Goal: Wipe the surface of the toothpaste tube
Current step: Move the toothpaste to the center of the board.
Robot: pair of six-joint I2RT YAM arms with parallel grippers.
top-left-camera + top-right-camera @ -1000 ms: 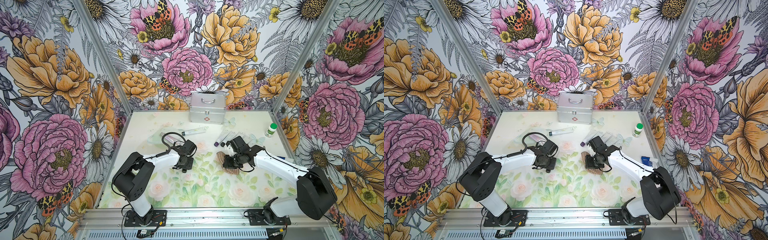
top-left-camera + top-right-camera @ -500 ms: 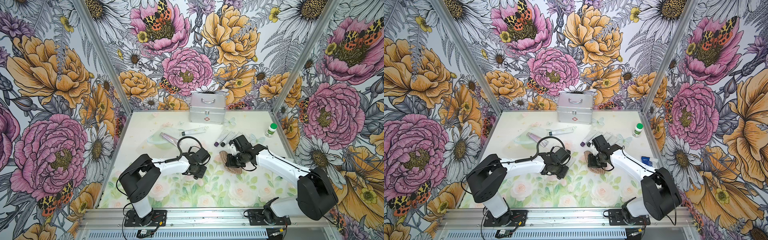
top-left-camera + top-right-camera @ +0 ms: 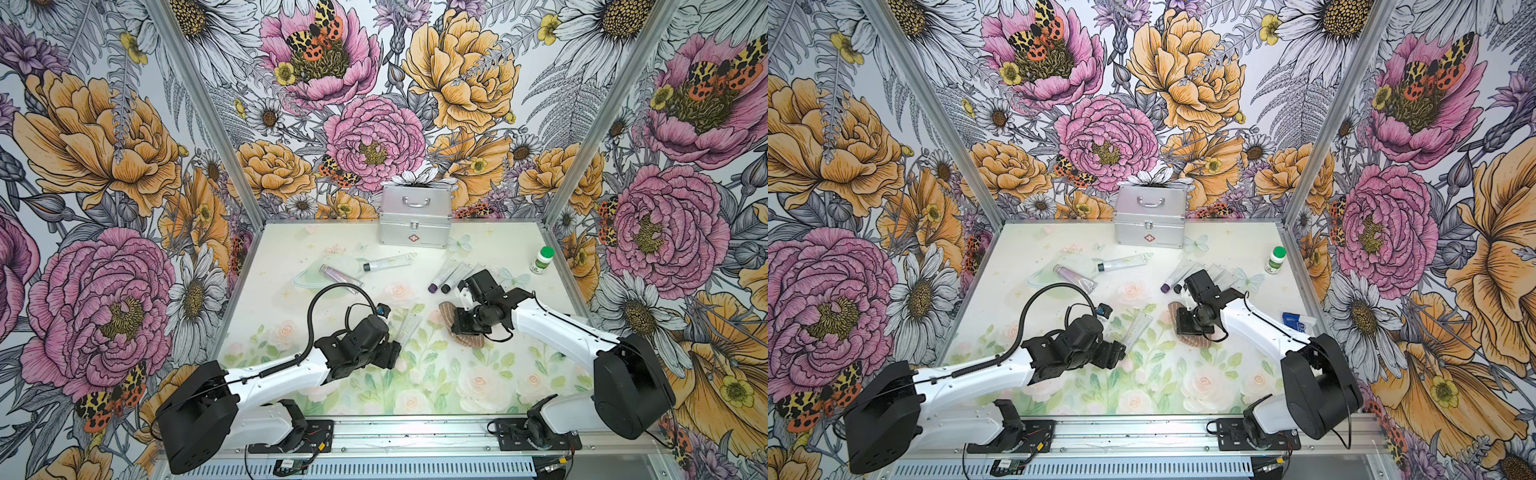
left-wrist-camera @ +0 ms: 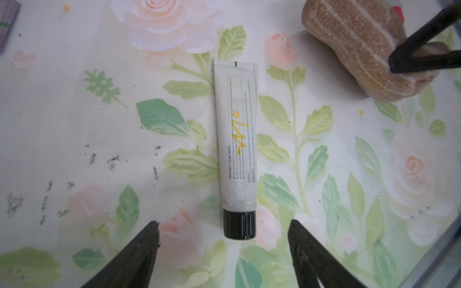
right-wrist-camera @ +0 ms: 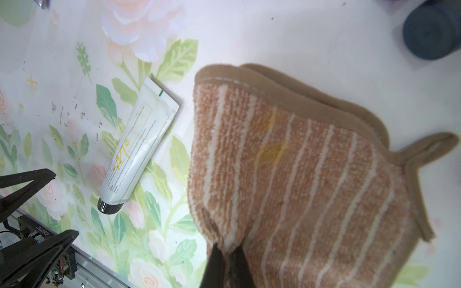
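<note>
- My left gripper (image 4: pixel 223 223) stands spread, gripping nothing; the toothpaste tube (image 4: pixel 237 99) lies flat just ahead of its fingertips, cap nearest.
- My right gripper (image 5: pixel 225 248) pinches the striped cloth (image 5: pixel 299 174), near the tube's crimped end, not touching.
- Risk: unpinned, the light tube could skid under the wipe, leaving its yellow marks (image 4: pixel 240 142) on.

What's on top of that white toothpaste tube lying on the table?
Only a yellow scribble on the toothpaste tube; nothing rests on it. Its underside, against the table, is hidden.
</note>
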